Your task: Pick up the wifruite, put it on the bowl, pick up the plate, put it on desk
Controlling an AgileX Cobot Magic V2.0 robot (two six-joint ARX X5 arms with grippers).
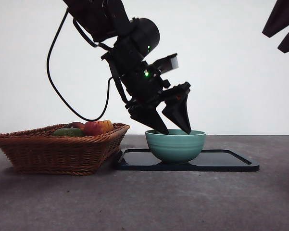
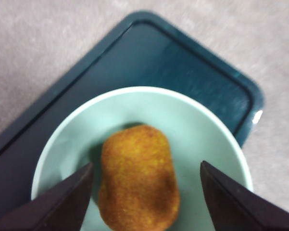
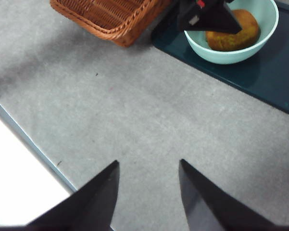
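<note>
- Now the wifruite (image 2: 138, 177) lies inside the bowl (image 2: 207, 125), resting on the bottom, a dull brownish-orange oval with nothing gripping it.
- The left pincer (image 1: 174, 129) hangs over the bowl's rim with its jaws spread wide, one on each side of the fruit and clear of its skin, so it is released; in the front view its tips dip just to the rim.
- The bowl stands on a flat dark plate (image 1: 221, 161), a rectangular tray-like thing with a raised edge, which itself lies on the desk (image 1: 144, 202).
- Judged from this, the first half of the task looks done and the plate half is not yet begun.
- What could go wrong: if the left pincer draws off at a slant, a jaw tip may catch the bowl's rim and tip or drag the bowl across the smooth plate.
- A further risk is that the plate's edge is low and thin, so a grasp may slip; and lifting it with the bowl aboard may let the bowl slide and spill the fruit.
- The right pincer (image 3: 148, 185) waits well apart over bare desk, jaws parted and empty.
- A wicker basket (image 1: 57, 149) stands just beside the plate's end, holding a red-and-yellow apple (image 1: 97, 127) and a green fruit (image 1: 68, 132); it crowds that end, so the plate's far end looks the freer approach.
</note>
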